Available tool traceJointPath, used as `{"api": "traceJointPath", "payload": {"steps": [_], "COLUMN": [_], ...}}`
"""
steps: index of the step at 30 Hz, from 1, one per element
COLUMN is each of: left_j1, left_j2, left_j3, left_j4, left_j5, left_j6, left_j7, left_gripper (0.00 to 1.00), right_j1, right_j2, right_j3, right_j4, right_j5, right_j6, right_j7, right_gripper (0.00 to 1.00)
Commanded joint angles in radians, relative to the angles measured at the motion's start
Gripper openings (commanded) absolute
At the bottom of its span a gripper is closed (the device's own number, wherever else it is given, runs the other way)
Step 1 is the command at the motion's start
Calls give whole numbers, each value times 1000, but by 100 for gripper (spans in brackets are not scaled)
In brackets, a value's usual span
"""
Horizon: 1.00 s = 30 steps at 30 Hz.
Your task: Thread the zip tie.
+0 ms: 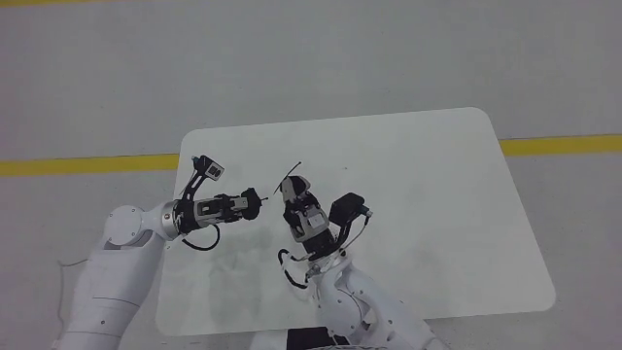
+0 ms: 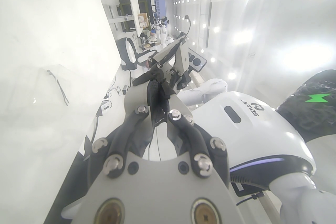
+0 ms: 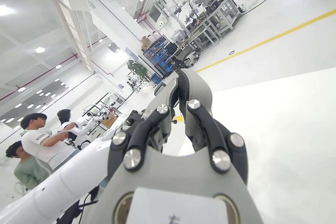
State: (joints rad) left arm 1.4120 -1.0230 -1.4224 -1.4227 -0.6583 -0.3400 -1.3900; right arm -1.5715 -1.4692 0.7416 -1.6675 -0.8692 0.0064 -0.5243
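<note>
Fingers of the left gripper [image 1: 255,201] are clenched, those of the right gripper [image 1: 288,189] grasp the zip tie [image 1: 293,169]; best align tip and head slowly.

Right gripper [image 3: 179,76], held over the white table [image 3: 275,117]. Its two grey fingers [image 3: 195,84] are pressed together along their ribbed black pads. A dark end of the zip tie [image 3: 175,64] projects well out from the tips. A yellow floor line [image 3: 262,41] runs past the table's far edge.
</note>
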Motion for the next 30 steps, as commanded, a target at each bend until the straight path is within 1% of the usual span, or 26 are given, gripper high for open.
{"api": "traceJointPath", "payload": {"steps": [1,6,13,30], "left_j1": [0,0,0,0], "left_j2": [0,0,0,0], "left_j3": [0,0,0,0], "left_j4": [0,0,0,0], "left_j5": [0,0,0,0], "left_j6": [0,0,0,0], "left_j7": [0,0,0,0], "left_gripper": [0,0,0,0], "right_j1": [3,3,5,15], "right_j2": [-1,-1,1,11], "right_j3": [-3,-3,-7,-26], "right_j4": [2,2,-6,-6], "right_j5": [-1,-1,-27,-39], "right_j6": [4,4,7,15], "right_j7": [-24,-24,23,36], "right_gripper": [0,0,0,0]}}
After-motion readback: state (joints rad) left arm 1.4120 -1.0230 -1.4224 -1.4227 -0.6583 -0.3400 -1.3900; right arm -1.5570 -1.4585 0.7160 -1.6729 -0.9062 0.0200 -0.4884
